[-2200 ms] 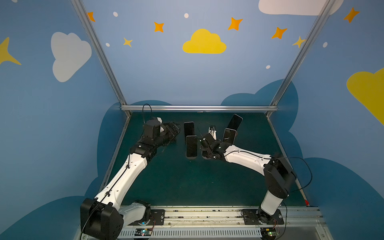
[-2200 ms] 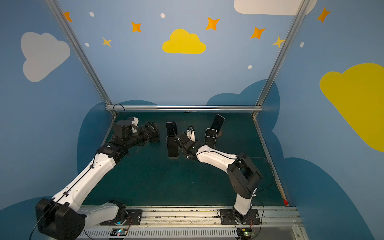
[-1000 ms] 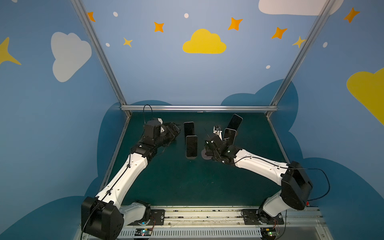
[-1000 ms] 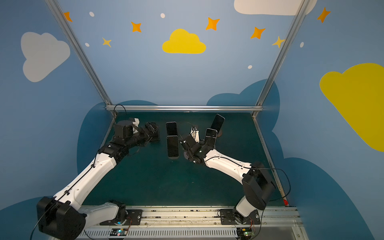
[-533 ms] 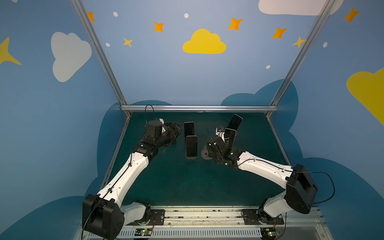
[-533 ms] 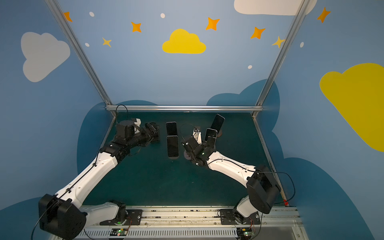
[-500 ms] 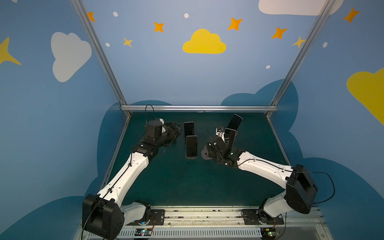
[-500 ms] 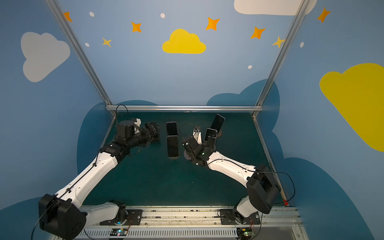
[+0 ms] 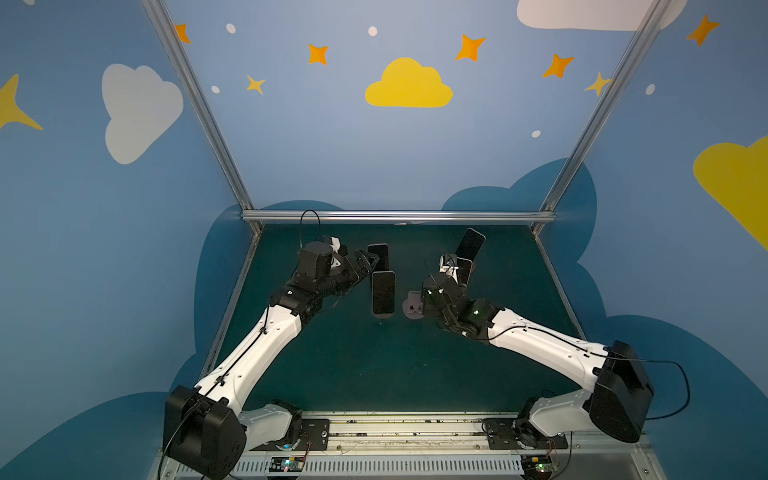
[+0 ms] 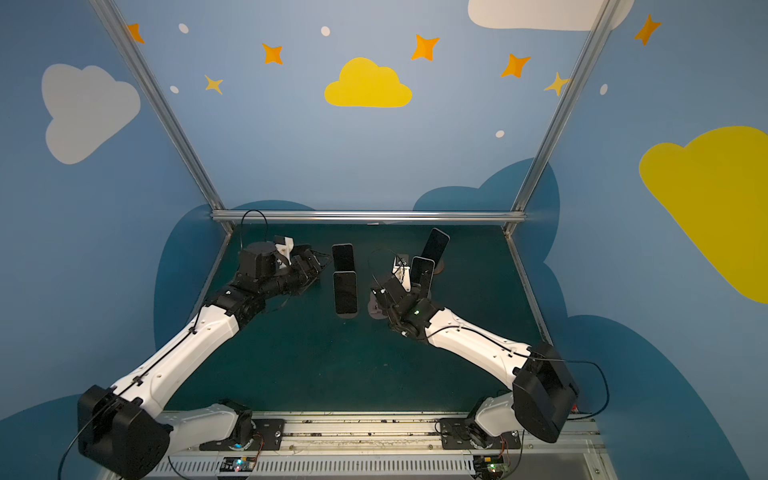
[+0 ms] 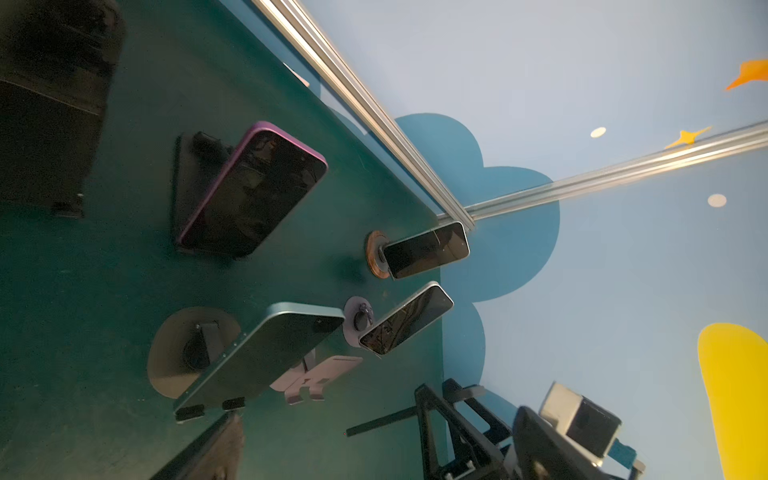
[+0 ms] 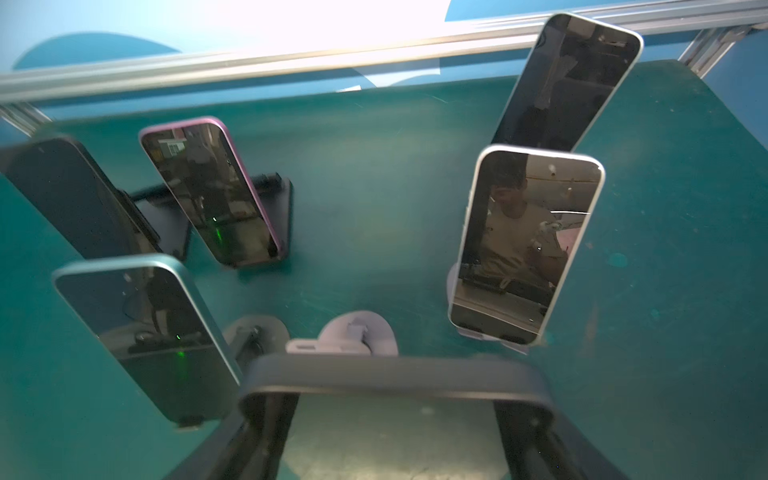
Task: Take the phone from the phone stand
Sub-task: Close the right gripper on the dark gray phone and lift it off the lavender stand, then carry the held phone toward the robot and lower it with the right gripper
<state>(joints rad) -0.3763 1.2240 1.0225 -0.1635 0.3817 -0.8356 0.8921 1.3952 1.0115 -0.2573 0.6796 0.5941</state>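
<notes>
Fingers [image 12: 266,440] of the right gripper [image 12: 395,409] are clamped across the width of a slate phone [image 12: 395,372], seen edge-on in the right wrist view. That phone is out of its cradle, held low over the green table [image 9: 374,365]. Just beyond its edge sits the empty stand [image 12: 357,334], a pale lilac piece that both top views show bare at mid-table [image 9: 412,308] [image 10: 375,312], with the right gripper [image 9: 432,291] close beside it on the right.

Level with the empty stand, to its left, a teal phone [image 9: 383,293] leans on a round dark base [image 11: 166,353]. A little farther back on the right, a white phone [image 9: 464,269] stands upright on its own lilac stand [image 12: 490,336].

Farther back on the left hovers the left gripper [image 9: 368,264]. Its fingers [image 11: 54,104] are spread wide with nothing between them, and its tips are near the purple-edged phone [image 9: 379,255] — whether they touch it cannot be told. That phone leans on a black stand [image 12: 286,208].

Farthest on the right, another white phone [image 9: 470,243] tilts on a wooden disc [image 11: 376,253], just short of the aluminium rail [image 9: 395,216] along the back edge.
</notes>
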